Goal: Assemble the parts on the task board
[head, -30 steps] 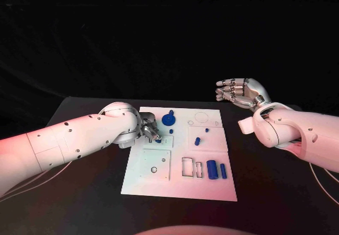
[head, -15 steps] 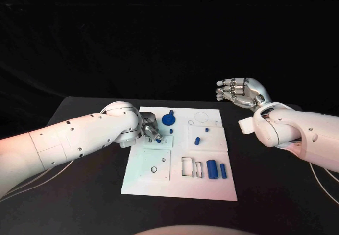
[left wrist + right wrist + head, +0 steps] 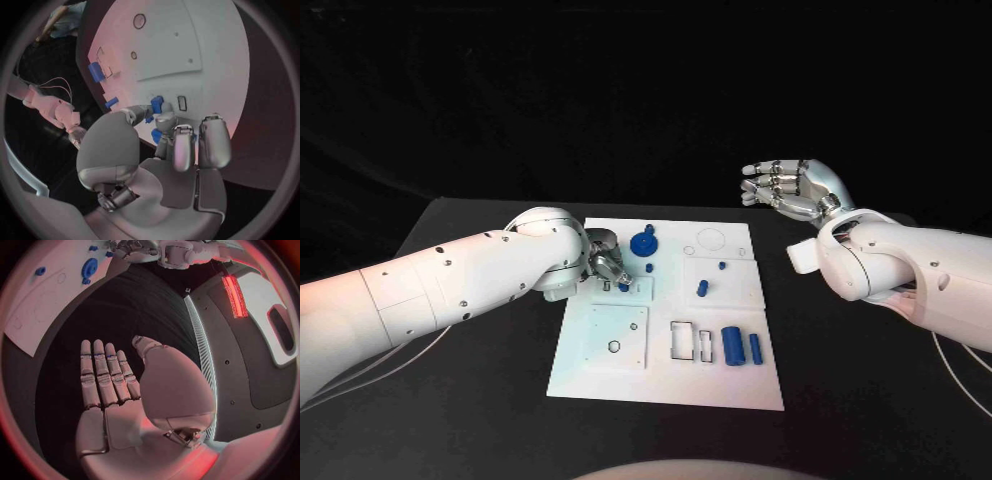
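Observation:
The white task board (image 3: 668, 380) lies mid-table. My left hand (image 3: 606, 262) is at its left edge, thumb and a finger closed around a small blue part (image 3: 623, 287) beside a rectangular slot; the left wrist view shows this part (image 3: 157, 104) between the fingertips (image 3: 166, 120). A blue gear-like part (image 3: 643, 243) stands just beyond the hand. Small blue parts (image 3: 704, 288) lie mid-board, and two blue cylinders (image 3: 733, 345) sit at the near right. My right hand (image 3: 788, 187) hangs raised beyond the board's far right corner, fingers apart and holding nothing; the right wrist view shows this hand (image 3: 106, 375) part open, fingers bent.
Empty rectangular recesses (image 3: 684, 341) sit left of the cylinders, and a square plate with holes (image 3: 617, 332) lies at the board's near left. A round outline (image 3: 711, 239) marks the far right. Black table (image 3: 862, 380) surrounds the board.

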Robot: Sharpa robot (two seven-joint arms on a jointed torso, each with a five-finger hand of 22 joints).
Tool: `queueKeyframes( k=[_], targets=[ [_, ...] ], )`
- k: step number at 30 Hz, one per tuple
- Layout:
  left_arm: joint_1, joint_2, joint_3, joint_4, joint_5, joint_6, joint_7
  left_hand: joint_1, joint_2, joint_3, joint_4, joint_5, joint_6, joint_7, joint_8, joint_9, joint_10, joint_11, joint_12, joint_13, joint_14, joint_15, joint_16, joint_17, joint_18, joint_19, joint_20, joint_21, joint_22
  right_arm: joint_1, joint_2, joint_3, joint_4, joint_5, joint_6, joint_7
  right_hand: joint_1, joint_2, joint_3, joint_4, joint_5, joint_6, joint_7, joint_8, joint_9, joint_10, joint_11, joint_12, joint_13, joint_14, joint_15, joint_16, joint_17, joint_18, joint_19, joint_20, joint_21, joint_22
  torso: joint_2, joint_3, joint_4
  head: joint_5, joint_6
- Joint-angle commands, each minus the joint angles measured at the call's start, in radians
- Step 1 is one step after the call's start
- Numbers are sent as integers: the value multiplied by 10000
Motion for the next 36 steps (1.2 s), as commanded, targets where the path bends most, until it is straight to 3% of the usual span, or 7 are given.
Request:
queueKeyframes(
  k=[1, 12, 23, 27, 31, 36],
  targets=[
    [-53, 53, -41, 10, -1, 397, 62, -125, 35, -269, 74, -30, 207, -157, -28, 21, 57, -27, 44, -34, 938, -96, 42, 2147, -209, 23, -50, 47, 39, -5, -1, 1, 20, -7, 165, 103, -83, -2, -34, -11, 62, -67, 758, -59, -12, -93, 9, 33, -15, -20, 76, -45, -13, 166, 27, 54, -61, -18, -4, -6, 1, -2, 19],
    [-54, 56, -41, -51, -103, 540, 29, -258, 68, -1197, 667, -47, 304, -181, -26, 106, 80, -52, 95, -16, 981, -122, 115, 2325, -221, 53, -91, 72, 118, -5, -13, 1, 24, -6, 155, 96, -113, -6, -45, -22, 44, -75, 764, -66, -20, -117, 17, 35, -22, -36, 84, -69, -26, 163, 15, 60, -90, -51, -2, -9, 7, -2, 17],
    [-56, 58, -38, -102, -48, 494, 32, -336, 110, -1736, 1154, -41, 294, -177, -2, 184, 18, -49, 24, -170, 978, -121, 113, 2319, -220, 53, -104, 63, 122, -5, -8, 1, 13, -3, 151, 91, -187, 4, -68, -35, -5, -110, 783, -90, -41, -168, 36, 42, -29, -70, 103, -118, -52, 159, -8, 74, -153, -123, 1, -7, 2, -12, 40],
    [-56, 14, -30, -42, 33, 430, 40, -333, 114, -1764, 1180, -38, 290, -177, -1, 189, 13, -49, 18, -181, 976, -121, 110, 2311, -219, 52, -104, 60, 118, -7, -7, 0, 0, 1, 144, 92, -205, 7, -74, -37, -19, -117, 786, -94, -45, -178, 40, 46, -30, -75, 107, -129, -57, 158, -12, 77, -166, -139, 1, -5, 1, -12, 51],
    [-57, -49, 21, 40, 178, 371, 48, -332, 124, -1834, 1251, -33, 273, -173, -3, 199, -5, -46, 0, -214, 970, -120, 102, 2289, -216, 48, -108, 52, 105, -8, -4, -10, -29, 18, 118, 80, -243, 11, -90, -43, -50, -139, 796, -108, -57, -207, 49, 51, -32, -93, 116, -155, -71, 157, -18, 84, -196, -176, -7, -11, 0, 0, 76],
    [-56, -144, 164, 176, 266, 260, 55, -459, 127, -2123, 1393, -58, 238, -151, 4, 236, -50, -27, -25, -283, 968, -108, 98, 2280, -219, 51, -111, 54, 121, -13, 10, -19, -46, 33, 111, 76, -270, 13, -103, -50, -71, -158, 804, -120, -66, -232, 58, 55, -32, -111, 126, -177, -83, 155, -26, 91, -221, -206, -5, 0, 10, 1, 99]
  ],
)
